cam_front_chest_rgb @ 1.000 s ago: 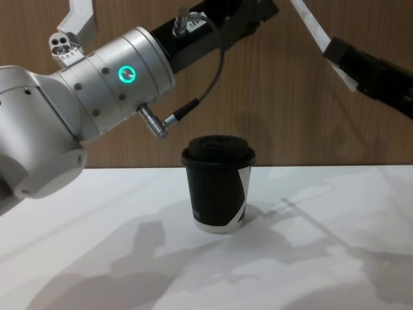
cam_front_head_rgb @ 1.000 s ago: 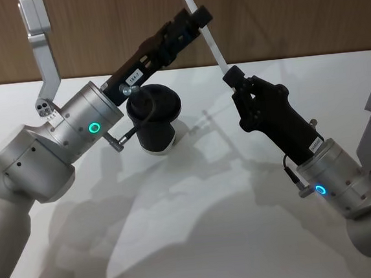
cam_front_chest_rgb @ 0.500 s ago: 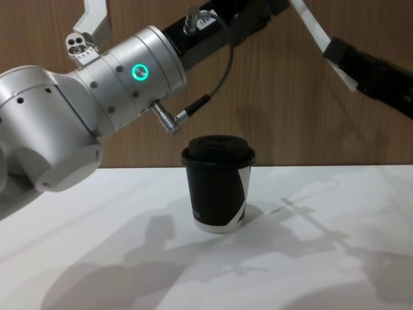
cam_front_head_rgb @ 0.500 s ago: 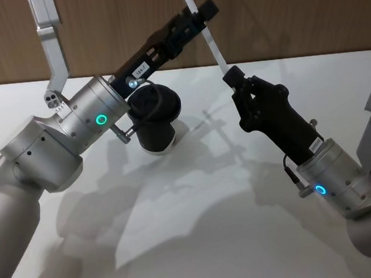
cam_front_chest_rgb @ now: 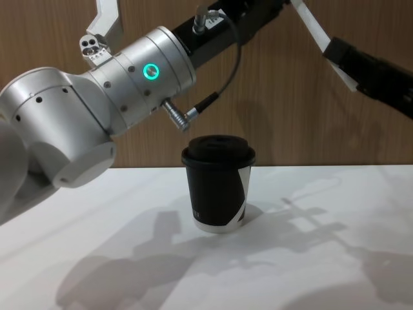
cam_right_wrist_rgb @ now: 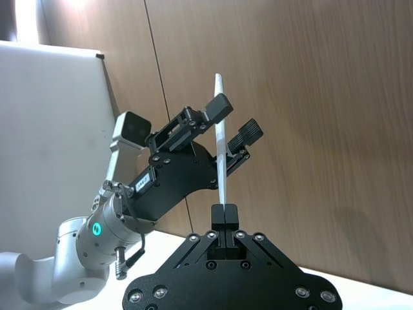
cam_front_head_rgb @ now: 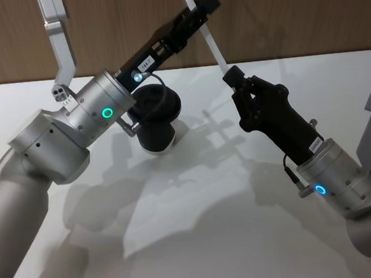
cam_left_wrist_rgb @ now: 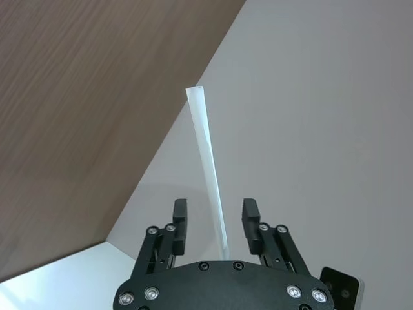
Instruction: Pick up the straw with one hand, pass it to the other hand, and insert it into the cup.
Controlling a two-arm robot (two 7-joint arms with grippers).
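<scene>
While right gripper [cam_front_head_rgb: 228, 76] pinches the straw [cam_front_head_rgb: 213, 45] by its lower end,
left gripper [cam_left_wrist_rgb: 215, 208] stands open around its upper part, fingers [cam_left_wrist_rgb: 180, 213] clear of it.

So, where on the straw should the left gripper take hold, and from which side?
Probably the bare upper stretch of the straw, above the right gripper, which clamps its lower end. The straw is thin, straight and tilted, so the left gripper should close across it from the robot's left; its open fingers stand one on each side.
</scene>
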